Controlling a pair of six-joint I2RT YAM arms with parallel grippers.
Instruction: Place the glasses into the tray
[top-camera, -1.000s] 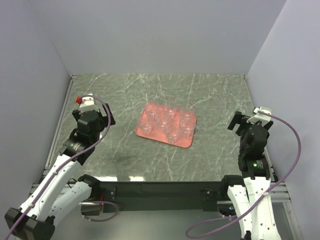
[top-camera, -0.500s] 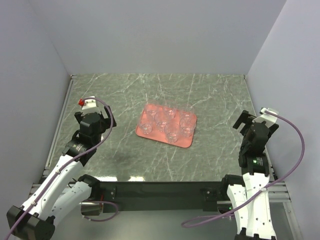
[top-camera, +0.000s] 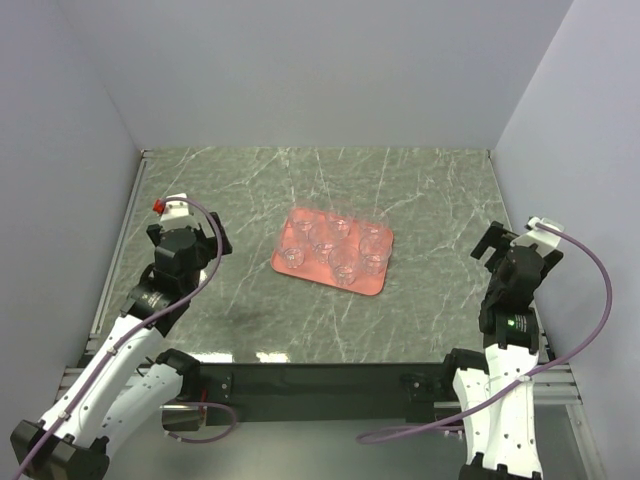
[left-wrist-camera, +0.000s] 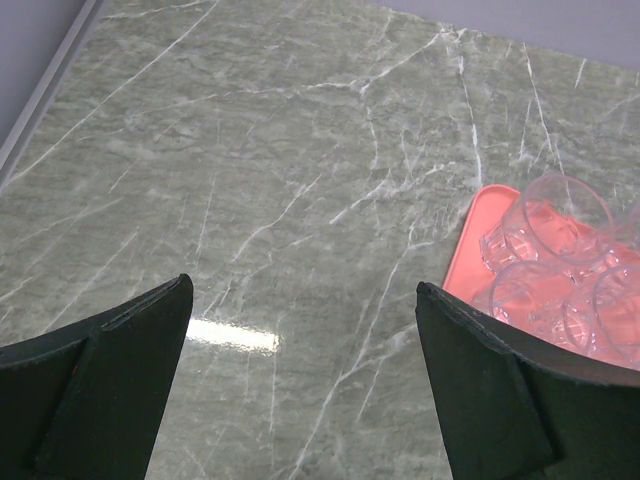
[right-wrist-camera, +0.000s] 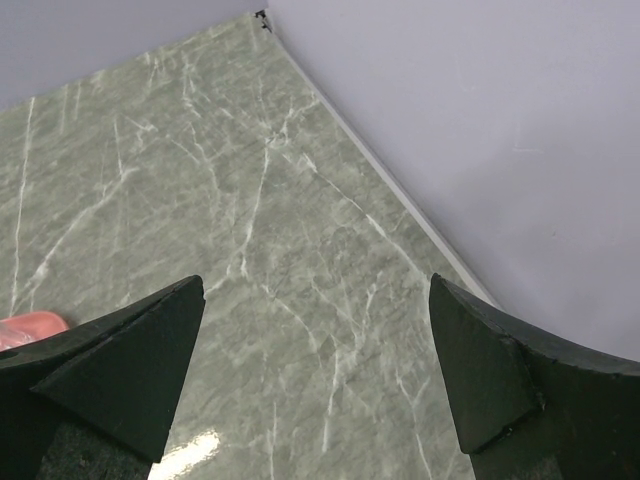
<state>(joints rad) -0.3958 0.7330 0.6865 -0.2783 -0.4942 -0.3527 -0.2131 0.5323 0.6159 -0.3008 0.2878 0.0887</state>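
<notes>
Top external view shows the pink tray (top-camera: 312, 274) near the middle of the green tabletop (top-camera: 420, 190). The glasses (top-camera: 343, 262) stand inside the tray, close together. They are clear and hard to count.

The left tool (left-wrist-camera: 302, 300) hangs over the tabletop on the left side. Its two fingers are spread wide and hold nothing. In its own view the tray and some glasses sit off to the right. The right tool (right-wrist-camera: 316, 285) hangs by the right wall, well apart from the tray. It is spread wide too, and holds nothing.
</notes>
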